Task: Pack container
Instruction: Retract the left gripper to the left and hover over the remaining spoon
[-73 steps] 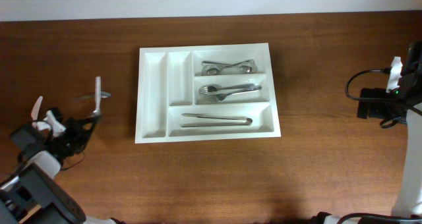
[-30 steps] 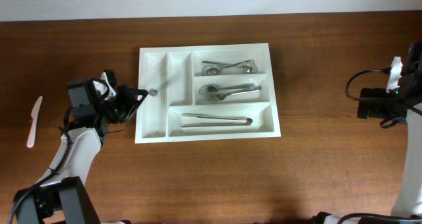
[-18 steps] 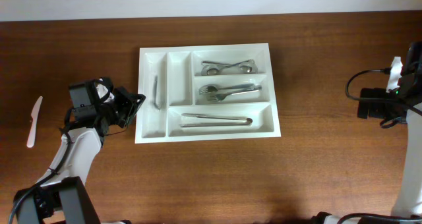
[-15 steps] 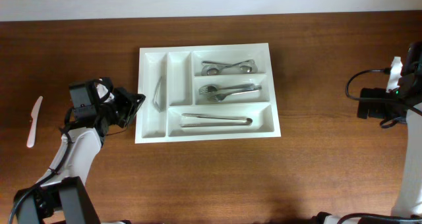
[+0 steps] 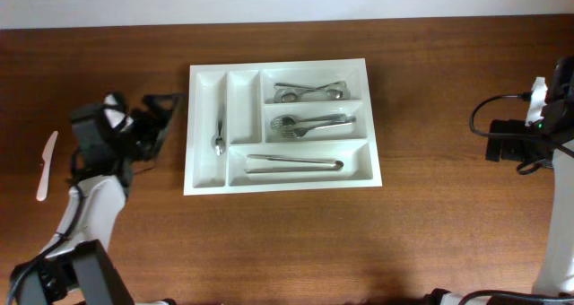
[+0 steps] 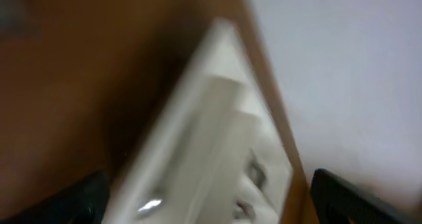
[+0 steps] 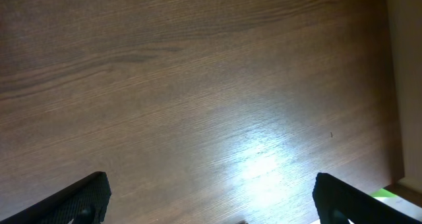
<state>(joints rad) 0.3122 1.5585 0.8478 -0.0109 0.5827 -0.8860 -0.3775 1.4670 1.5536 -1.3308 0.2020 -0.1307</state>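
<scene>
The container, a white cutlery tray, sits in the middle of the table. A metal spoon lies loose in its leftmost upright compartment. My left gripper hovers just left of the tray's left wall, open and empty. The left wrist view is blurred: it shows the tray at a slant and my left gripper with its fingers wide apart. My right gripper is far off at the right table edge, open over bare wood.
Spoons, forks and a long utensil lie in the three horizontal compartments. A white plastic knife lies on the table at the far left. The second upright compartment holds nothing.
My left gripper opened and let go of the spoon, which dropped into the leftmost compartment. The left arm then drew back to the left. The right arm stayed still.
</scene>
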